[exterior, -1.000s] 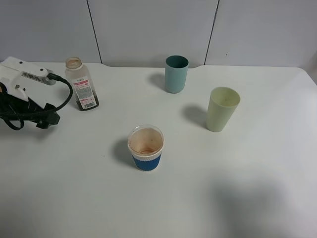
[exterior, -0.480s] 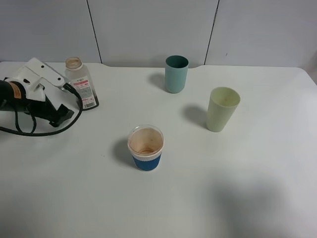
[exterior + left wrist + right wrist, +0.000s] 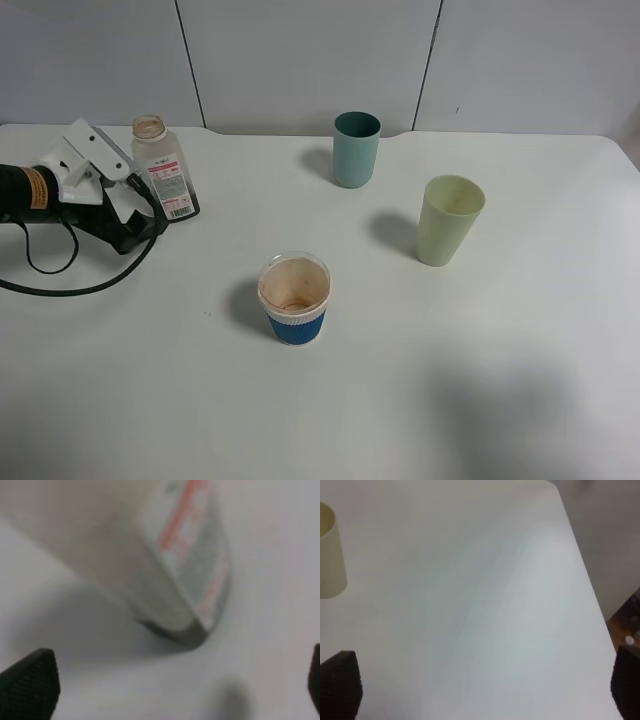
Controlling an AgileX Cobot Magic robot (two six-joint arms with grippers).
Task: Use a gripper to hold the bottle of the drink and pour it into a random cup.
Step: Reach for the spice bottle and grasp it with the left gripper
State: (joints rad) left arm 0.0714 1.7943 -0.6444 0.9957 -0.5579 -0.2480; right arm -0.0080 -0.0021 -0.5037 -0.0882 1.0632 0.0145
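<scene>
Your left gripper (image 3: pixel 175 682) stands open, the uncapped bottle (image 3: pixel 165 182) upright just beyond its jaws, well apart from the cup (image 3: pixel 294 298); close off-centre or nudge it, and you could tip it and spill the drink (image 3: pixel 179 212).

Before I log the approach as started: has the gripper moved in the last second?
Yes. The gripper has moved right, up to the bottle, which stayed put; its jaws are open.

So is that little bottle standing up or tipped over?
Upright: the bottle stands on its base, its capless neck pointing up.
</scene>
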